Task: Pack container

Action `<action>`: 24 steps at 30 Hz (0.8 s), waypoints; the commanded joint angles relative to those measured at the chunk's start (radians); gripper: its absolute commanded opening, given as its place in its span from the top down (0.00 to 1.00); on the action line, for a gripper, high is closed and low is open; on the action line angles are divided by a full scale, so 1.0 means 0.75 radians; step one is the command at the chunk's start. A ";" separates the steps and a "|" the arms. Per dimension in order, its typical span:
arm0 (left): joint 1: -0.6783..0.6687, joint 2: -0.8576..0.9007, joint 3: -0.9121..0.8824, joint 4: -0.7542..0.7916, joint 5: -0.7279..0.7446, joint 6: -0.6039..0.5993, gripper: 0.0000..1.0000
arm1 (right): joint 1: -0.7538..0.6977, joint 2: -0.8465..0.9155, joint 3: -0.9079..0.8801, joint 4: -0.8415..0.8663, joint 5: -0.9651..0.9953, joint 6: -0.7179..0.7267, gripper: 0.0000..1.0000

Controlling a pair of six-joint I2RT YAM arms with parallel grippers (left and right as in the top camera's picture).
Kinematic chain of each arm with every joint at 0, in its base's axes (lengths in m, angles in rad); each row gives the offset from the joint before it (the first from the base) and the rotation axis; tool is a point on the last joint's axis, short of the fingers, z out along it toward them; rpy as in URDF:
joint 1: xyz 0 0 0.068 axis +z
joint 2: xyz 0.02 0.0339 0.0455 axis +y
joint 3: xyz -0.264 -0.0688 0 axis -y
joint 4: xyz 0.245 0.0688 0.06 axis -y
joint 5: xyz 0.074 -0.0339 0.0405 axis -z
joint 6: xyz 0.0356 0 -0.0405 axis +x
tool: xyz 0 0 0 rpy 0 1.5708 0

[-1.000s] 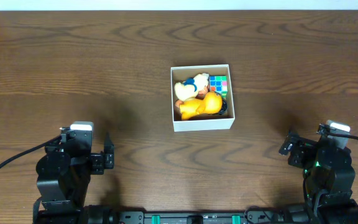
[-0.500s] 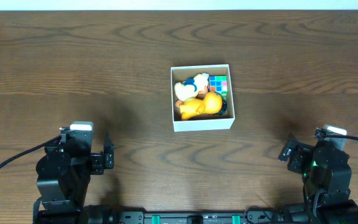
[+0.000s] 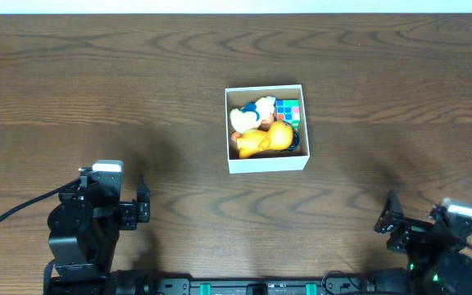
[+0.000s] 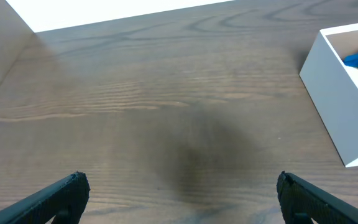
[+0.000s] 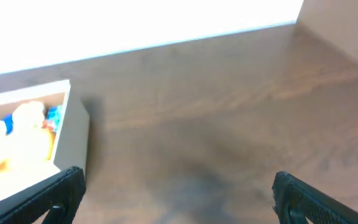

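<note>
Right arm pulled back; packing looks done.
We note the right gripper [image 3: 388, 220] has drawn back toward the near edge of the table [image 3: 97, 82] within the last second, jaws spread wide and empty. The left gripper [image 3: 142, 205] sits parked, likewise spread and empty. The container [image 3: 266, 164] stands mid-table, well apart from both, holding a yellow duck [image 3: 267, 139], colour cube [image 3: 288, 110] and white toy [image 3: 248, 113].

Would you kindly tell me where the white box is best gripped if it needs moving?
Probably the thin upright far wall of the box, pinched from above, one finger inside, one outside: it looks too wide to span, and the toys leave some bare floor there.
</note>
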 commanded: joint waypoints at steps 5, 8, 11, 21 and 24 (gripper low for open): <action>-0.006 -0.002 0.002 0.002 -0.021 -0.017 0.02 | -0.043 -0.055 -0.349 0.444 -0.078 -0.114 0.01; -0.006 -0.001 0.002 0.002 -0.021 -0.017 0.02 | -0.044 -0.056 -0.509 0.757 -0.078 -0.136 0.01; -0.006 -0.002 0.002 0.002 -0.021 -0.017 0.02 | -0.047 -0.056 -0.640 0.970 -0.078 -0.158 0.01; -0.006 -0.001 0.002 0.002 -0.021 -0.017 0.02 | -0.047 -0.057 -0.782 1.071 -0.175 -0.161 0.01; -0.006 -0.001 0.002 0.002 -0.021 -0.017 0.02 | -0.047 -0.057 -0.782 1.067 -0.242 -0.160 0.01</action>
